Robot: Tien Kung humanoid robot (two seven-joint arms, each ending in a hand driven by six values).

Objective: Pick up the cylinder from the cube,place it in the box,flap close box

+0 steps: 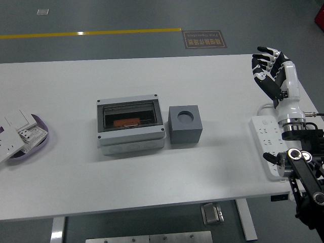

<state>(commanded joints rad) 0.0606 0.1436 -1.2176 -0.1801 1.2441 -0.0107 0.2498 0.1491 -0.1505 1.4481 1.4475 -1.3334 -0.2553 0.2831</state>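
Head view is showing our black-and-white five-fingered right hand (270, 76) hovering empty over the table's far right, fingers loosely spread and holding nothing. We are looking well to its left and nearer us for the dark grey cube with a round socket (185, 124); the socket is sitting empty, just beside the grey box with its dark window flap (130, 125). Our left arm is not showing.

I see only my right arm, rising from the lower right corner with its black links low and the white forearm upright, and my right hand (271, 73) held high near the right edge, fingers (261, 59) loosely spread, slightly curled and pointing left, gripping nothing.
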